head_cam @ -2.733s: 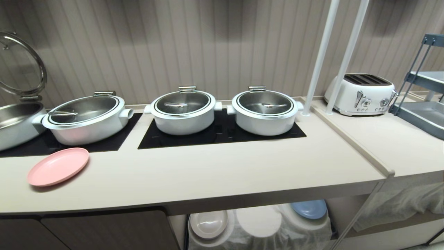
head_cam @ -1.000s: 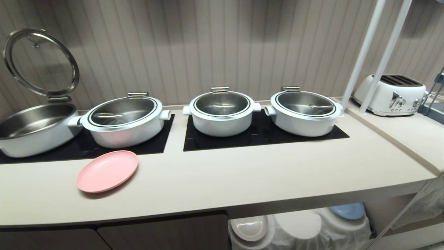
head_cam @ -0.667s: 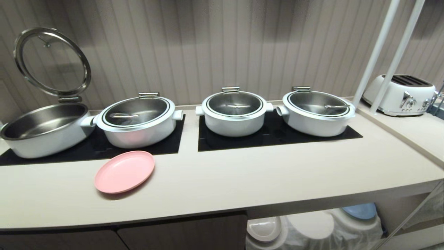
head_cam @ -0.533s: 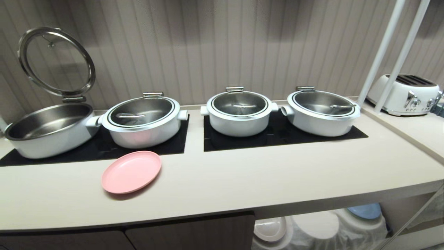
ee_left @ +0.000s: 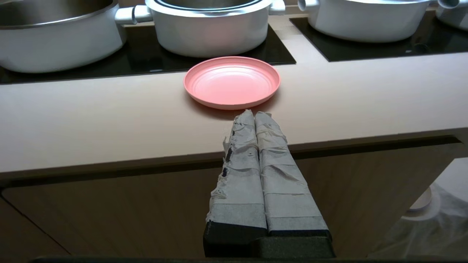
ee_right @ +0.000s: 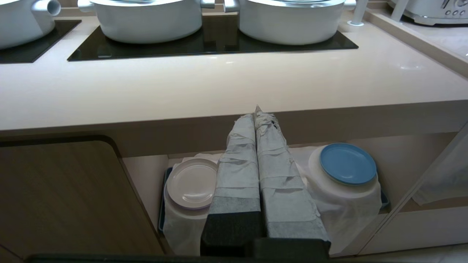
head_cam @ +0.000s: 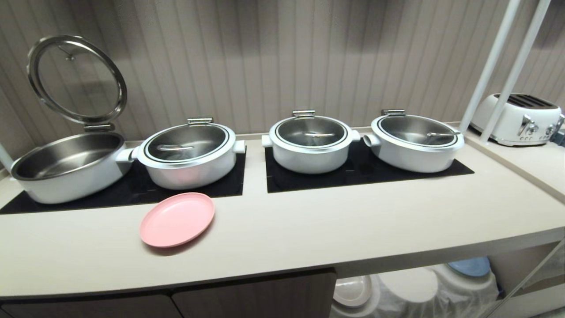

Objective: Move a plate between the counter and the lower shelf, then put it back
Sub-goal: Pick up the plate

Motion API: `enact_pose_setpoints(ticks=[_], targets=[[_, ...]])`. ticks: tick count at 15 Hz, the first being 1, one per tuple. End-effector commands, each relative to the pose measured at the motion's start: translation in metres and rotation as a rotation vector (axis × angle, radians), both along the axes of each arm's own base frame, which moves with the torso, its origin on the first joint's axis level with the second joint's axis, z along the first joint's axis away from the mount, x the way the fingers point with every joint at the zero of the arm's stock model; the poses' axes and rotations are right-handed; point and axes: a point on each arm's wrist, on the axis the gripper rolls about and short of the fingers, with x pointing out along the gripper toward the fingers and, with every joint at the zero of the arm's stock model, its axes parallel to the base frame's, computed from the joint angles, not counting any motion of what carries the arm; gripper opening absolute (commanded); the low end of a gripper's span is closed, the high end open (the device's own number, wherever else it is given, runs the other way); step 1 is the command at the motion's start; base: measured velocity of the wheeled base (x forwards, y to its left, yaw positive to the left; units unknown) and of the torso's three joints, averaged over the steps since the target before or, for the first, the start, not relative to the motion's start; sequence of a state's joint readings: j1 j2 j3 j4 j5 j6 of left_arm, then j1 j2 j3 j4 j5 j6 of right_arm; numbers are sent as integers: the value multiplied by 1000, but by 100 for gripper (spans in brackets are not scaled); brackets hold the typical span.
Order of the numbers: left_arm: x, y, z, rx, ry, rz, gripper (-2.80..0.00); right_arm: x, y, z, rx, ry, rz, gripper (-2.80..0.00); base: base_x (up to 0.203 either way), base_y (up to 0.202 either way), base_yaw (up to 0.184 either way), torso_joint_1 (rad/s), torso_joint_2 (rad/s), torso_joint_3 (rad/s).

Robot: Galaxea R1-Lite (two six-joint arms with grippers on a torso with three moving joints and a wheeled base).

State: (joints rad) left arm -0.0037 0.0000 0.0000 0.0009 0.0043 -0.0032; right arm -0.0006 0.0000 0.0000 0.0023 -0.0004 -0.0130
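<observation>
Since the earlier head picture the whole scene had slid to the right, so we took it that our camera had turned left along the counter while the things themselves stayed put; the plate lay nearer the middle of our view than before. In the head view the plate sat flat on the counter, just in front of the left hob and the second pot, well left of centre, and neither arm showed. Below the counter edge at the right we saw the lower shelf, with a beige plate on one cloth mound and a blue plate on another, the mound between them bare. In the left wrist view the left gripper had its taped fingers pressed together with nothing between them; it hung in front of the counter's edge, above the worktop's height, and the plate lay straight ahead of its tips and lower, slightly to one side. Being round, the plate offered no long axis, so we judged any rim approach would serve. In the right wrist view the right gripper was likewise closed and empty, pointing at the counter's front edge above the shelf, with the plate nowhere in its sight. We judged the left arm much the nearer, and that it would need to open before reaching forward.
</observation>
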Motion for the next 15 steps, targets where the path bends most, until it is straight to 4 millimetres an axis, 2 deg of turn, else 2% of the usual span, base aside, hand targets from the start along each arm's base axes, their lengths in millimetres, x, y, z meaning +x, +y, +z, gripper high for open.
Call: enact_pose_setpoints(ticks=[1,9,12,15], targets=[[0,0,0,0,2,-1,-280,0,0,0,-1,-1,0,-280,0,0,0,0,0,0],[0,0,2,19,-12,-12,-280,0,0,0,-1,-1,0,-280,0,0,0,0,0,0],[-9,-1,24,18,-59,-44,-280,0,0,0,-1,-1,0,-280,0,0,0,0,0,0],[-17,-1,58,11,-21,-60,-280,0,0,0,-1,-1,0,-280,0,0,0,0,0,0]])
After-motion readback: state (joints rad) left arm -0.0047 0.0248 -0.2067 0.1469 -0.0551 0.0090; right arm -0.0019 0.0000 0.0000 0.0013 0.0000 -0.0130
